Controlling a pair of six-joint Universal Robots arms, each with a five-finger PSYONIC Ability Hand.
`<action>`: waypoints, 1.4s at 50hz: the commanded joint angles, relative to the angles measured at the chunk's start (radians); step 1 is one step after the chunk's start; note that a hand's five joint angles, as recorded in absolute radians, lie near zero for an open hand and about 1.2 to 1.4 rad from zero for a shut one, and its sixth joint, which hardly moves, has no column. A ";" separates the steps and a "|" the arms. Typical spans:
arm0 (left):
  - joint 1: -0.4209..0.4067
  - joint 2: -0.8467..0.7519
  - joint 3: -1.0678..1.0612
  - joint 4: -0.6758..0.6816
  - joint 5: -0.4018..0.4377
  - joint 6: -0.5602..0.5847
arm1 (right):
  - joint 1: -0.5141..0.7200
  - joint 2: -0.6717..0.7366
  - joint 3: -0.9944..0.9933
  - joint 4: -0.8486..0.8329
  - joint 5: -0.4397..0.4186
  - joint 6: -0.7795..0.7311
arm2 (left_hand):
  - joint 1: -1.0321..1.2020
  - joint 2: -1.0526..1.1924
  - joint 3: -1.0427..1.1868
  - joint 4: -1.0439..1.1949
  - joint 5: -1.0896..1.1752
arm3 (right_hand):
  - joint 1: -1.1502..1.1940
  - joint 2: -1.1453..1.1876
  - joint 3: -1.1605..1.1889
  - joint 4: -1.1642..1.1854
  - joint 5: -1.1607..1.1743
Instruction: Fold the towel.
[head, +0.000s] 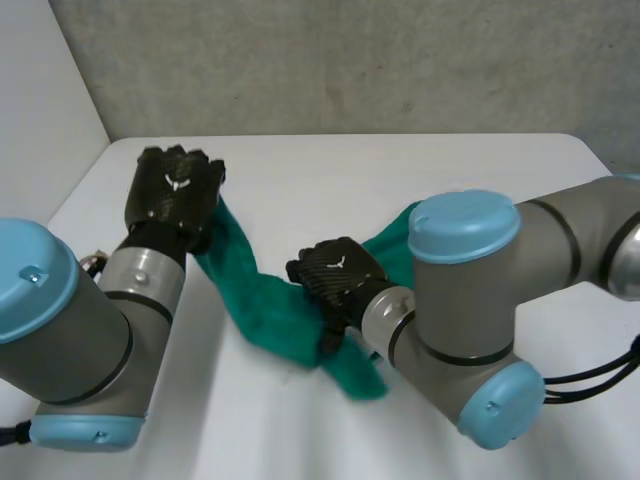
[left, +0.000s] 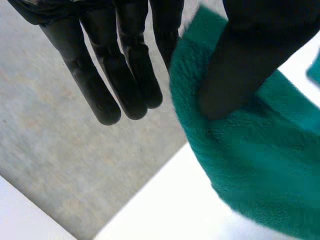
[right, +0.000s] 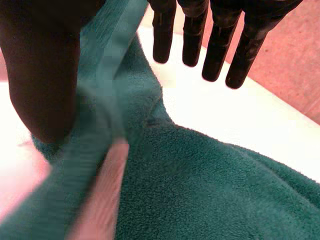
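A green towel (head: 262, 300) lies bunched in a long strip across the white table (head: 330, 170), running from my left hand (head: 176, 190) to my right hand (head: 335, 275). In the left wrist view, the thumb (left: 250, 60) presses an end of the towel (left: 250, 165) against the side of the straight fingers (left: 125, 80), and that end is raised off the table. In the right wrist view, a hemmed edge of the towel (right: 200, 190) runs up between the thumb (right: 45, 75) and the straight fingers (right: 200, 40), not pinched by them. More towel trails under my right wrist.
A grey wall (head: 350, 60) stands behind the table's far edge, and a pale wall (head: 40, 110) closes the left side. My right arm's big elbow joint (head: 470, 300) lies low over the table's near right part.
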 joint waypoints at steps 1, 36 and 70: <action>0.001 0.005 -0.011 -0.047 0.001 0.002 | -0.011 -0.025 -0.023 0.007 0.038 0.004 | -0.168 -0.183 -0.196 -0.195 -0.194 | -0.083 -0.134 -0.125 -0.126 -0.124; 0.078 -0.124 0.229 -0.387 0.004 -0.240 | -0.403 -0.184 0.249 0.103 -0.042 -0.183 | -0.769 -0.784 -0.798 -0.797 -0.796 | -0.054 -0.105 -0.096 -0.097 -0.095; 0.320 -0.405 0.407 -0.771 0.226 -0.228 | -0.472 -0.184 0.377 -0.006 -0.080 -0.211 | -0.447 -0.462 -0.475 -0.474 -0.473 | -0.054 -0.105 -0.096 -0.097 -0.095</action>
